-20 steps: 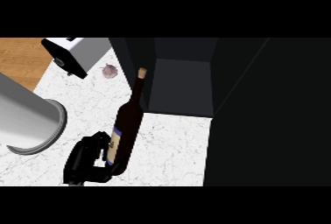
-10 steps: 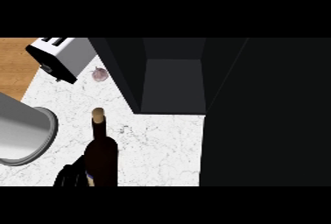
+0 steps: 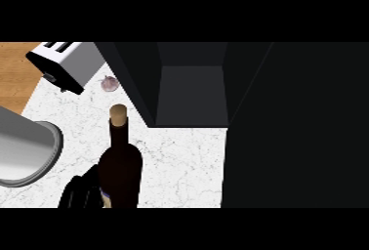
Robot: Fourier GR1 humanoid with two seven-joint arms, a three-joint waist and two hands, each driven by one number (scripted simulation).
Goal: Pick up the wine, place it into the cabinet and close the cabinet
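Head view: the left hand [image 3: 81,193], at the lower edge, has its fingers curled round the lower part of the wine [image 3: 121,168]. The bottle's cork end points up the picture. It is over the white table [image 3: 184,163], outside the open cabinet [image 3: 192,95] and just left of it. Farther back are a toaster [image 3: 66,63] and a small purplish bulb [image 3: 110,84]. A round grey container [image 3: 22,149] shows at the left edge.

Dark wine bottle [image 3: 120,168], white-marbled counter [image 3: 184,156]
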